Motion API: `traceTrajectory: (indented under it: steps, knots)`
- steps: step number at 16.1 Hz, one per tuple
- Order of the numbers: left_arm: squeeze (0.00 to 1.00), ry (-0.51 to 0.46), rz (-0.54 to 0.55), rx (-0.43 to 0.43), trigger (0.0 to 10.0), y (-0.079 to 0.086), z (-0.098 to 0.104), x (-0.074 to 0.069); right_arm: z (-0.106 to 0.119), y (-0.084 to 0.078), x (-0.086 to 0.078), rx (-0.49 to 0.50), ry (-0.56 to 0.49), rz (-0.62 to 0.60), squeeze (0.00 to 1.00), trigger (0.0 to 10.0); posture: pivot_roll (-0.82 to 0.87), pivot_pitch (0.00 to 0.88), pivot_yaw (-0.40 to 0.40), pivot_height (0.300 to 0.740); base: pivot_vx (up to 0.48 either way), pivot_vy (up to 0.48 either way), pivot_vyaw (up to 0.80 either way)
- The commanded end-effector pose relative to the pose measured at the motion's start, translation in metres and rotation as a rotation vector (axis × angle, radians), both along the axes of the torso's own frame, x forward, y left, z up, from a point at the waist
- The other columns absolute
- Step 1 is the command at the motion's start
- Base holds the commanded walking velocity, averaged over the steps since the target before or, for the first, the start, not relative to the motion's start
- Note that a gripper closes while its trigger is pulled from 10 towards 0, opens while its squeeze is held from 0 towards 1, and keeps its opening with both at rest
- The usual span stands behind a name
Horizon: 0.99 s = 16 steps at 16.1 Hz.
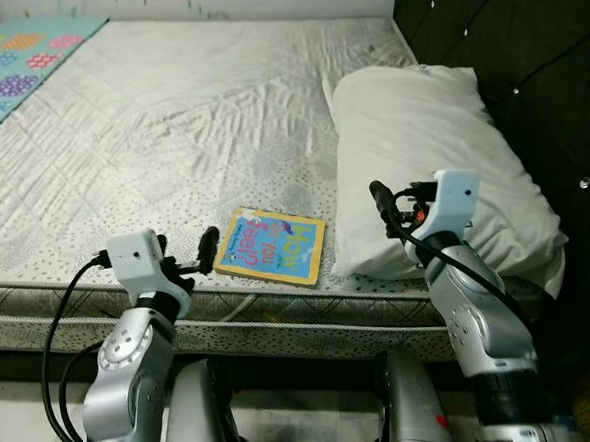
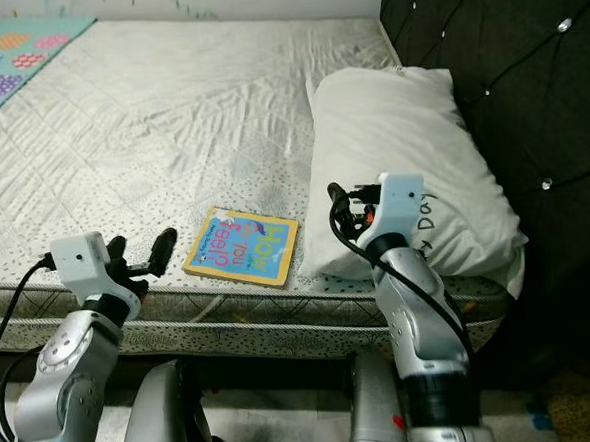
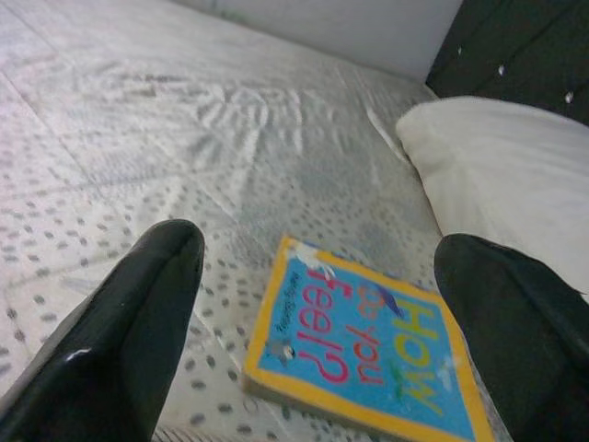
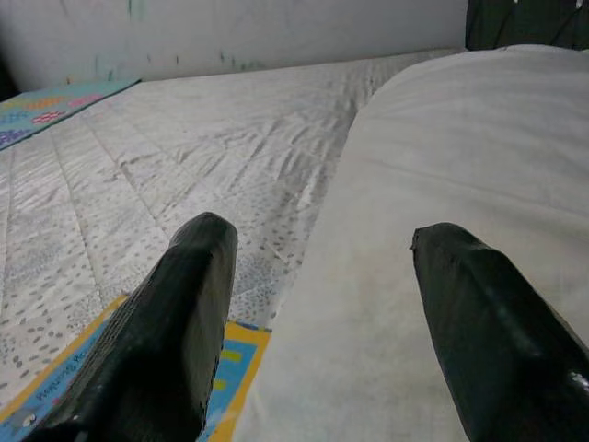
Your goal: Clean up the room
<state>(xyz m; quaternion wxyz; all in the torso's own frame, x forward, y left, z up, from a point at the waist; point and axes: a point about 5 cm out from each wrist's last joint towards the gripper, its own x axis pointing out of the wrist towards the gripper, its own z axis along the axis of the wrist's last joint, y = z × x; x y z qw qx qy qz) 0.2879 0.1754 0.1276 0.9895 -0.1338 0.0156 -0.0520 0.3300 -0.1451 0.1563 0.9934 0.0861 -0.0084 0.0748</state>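
Book (image 1: 270, 246) lies flat on the mattress (image 1: 170, 138) near its front edge, just beside the pillow (image 1: 432, 163). Left gripper (image 3: 322, 322) hovers short of the book's near corner, fingers spread wide. Right gripper (image 4: 313, 304) held over the pillow's edge, also spread. Likely step: pick up the book. Best approach, I judge: slide one finger under the yellow spine (bed gives underfoot), pinch the edge, lift level
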Motion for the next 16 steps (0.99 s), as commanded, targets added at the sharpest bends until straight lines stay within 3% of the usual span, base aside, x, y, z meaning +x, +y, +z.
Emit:
traceTrajectory:
  steps: [1, 10, 16]
  knots:
    - [0.00, -0.016, 0.006, 0.017, 10.0, 0.001, 0.002, 0.003, 0.005, -0.002, 0.004, 0.003, -0.022, -0.002, 0.00, 10.0, -0.14, 0.000, 0.012, 0.545, 0.000, 0.000, 0.00]
    - [0.00, -0.042, 0.046, 0.036, 10.0, 0.010, -0.006, 0.025, 0.009, 0.000, 0.023, -0.006, -0.066, 0.009, 0.00, 10.0, -0.14, 0.000, 0.010, 0.652, 0.000, 0.000, 0.00]
    - [0.00, -0.083, 0.063, 0.028, 10.0, 0.011, 0.003, 0.042, 0.013, 0.000, 0.027, -0.006, -0.099, -0.007, 0.00, 10.0, -0.16, 0.000, 0.019, 0.712, 0.000, 0.000, 0.00]
